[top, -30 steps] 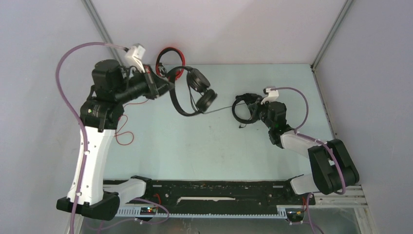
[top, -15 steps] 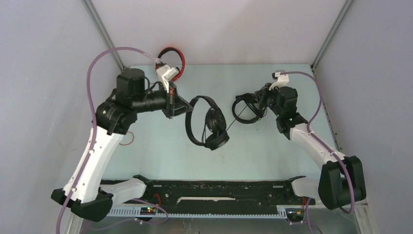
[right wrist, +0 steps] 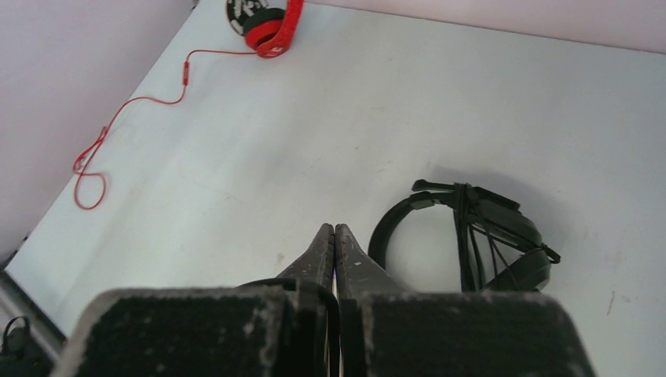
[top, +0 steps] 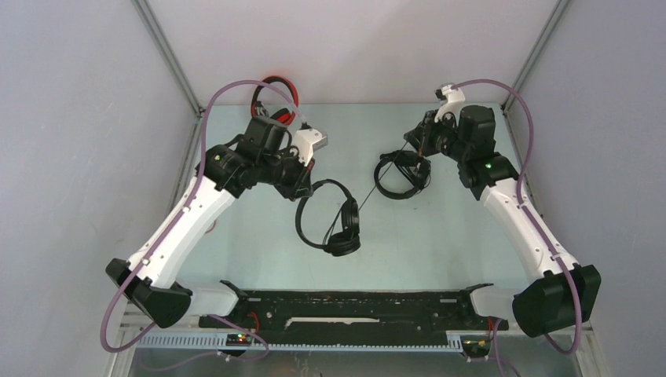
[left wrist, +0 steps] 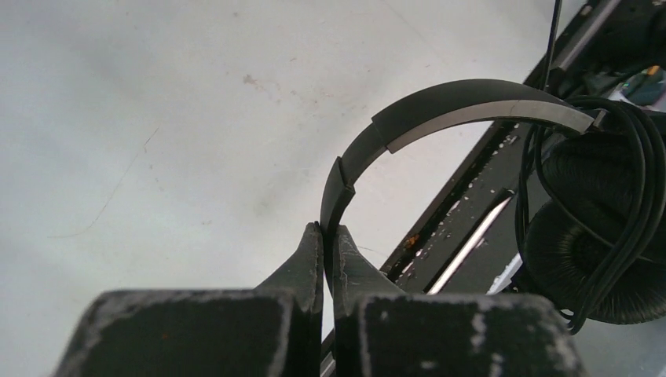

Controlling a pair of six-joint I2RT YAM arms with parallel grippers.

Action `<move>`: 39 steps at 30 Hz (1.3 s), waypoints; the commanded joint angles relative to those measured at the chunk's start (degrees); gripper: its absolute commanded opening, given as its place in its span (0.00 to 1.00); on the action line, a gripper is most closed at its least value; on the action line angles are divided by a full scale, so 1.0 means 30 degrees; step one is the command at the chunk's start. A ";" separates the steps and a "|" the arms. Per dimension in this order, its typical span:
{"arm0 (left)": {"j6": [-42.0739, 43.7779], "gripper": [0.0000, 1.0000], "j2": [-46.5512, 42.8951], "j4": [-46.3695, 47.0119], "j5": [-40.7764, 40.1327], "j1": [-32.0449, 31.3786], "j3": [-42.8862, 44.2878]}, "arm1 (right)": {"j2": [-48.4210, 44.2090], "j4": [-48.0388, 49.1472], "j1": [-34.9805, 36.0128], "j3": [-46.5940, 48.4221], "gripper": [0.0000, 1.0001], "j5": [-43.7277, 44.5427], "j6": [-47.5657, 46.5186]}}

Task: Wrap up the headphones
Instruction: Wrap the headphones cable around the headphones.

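One pair of black headphones (top: 330,218) hangs in the air over the middle of the table. My left gripper (top: 309,187) is shut on its headband (left wrist: 440,106); its cable is looped around the ear cups (left wrist: 597,228). From there a thin black cable (top: 382,179) runs taut up to my right gripper (top: 411,146), which is shut on it (right wrist: 334,228). A second black pair (right wrist: 471,236), with its cable wound round it, lies on the table below my right gripper. A red pair (right wrist: 271,27) lies at the far left corner, its red cable (right wrist: 118,133) trailing loose.
The left wall and its metal post (top: 169,55) stand close behind my left arm. The right wall post (top: 534,55) is near my right wrist. A black rail (top: 353,306) runs along the near edge between the arm bases.
My left arm has lowered the hanging black pair a little toward the near side and turned it. My right gripper has lifted, drawing the cable taut.
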 commanded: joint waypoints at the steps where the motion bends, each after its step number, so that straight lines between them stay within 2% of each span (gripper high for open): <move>1: 0.0244 0.00 0.0107 -0.0162 -0.1578 -0.0674 0.0921 | 0.0099 -0.1738 -0.0072 0.1864 0.00 -0.1711 -0.0478; 9: 0.1603 0.00 -0.0043 0.0962 -0.1462 -0.1433 0.0153 | 0.0971 -0.1221 0.0188 0.2176 0.00 -0.2624 0.0204; 15: 0.2124 0.00 0.0733 0.0967 -0.1542 -0.1497 0.0395 | 0.1548 -0.1799 0.0132 0.2835 0.00 -0.1783 0.0425; 22: 0.2159 0.00 0.2645 -0.0398 -0.4008 -0.1555 0.1445 | 0.2412 -0.2933 0.0652 0.4356 0.00 -0.2104 0.0648; 29: 0.1940 0.00 0.2842 0.0984 -0.5828 -0.1551 0.1022 | 0.4191 -0.4988 0.1696 0.6727 0.00 -0.2609 0.0796; 33: 0.1717 0.00 0.2998 0.1497 -0.7621 -0.1554 0.0573 | 0.4141 -0.4854 0.2476 0.6935 0.00 -0.3153 0.1090; 39: 0.1285 0.00 0.3871 0.1778 -0.8906 -0.1524 0.0863 | 0.4033 -0.4566 0.3592 0.7509 0.00 -0.4520 0.2092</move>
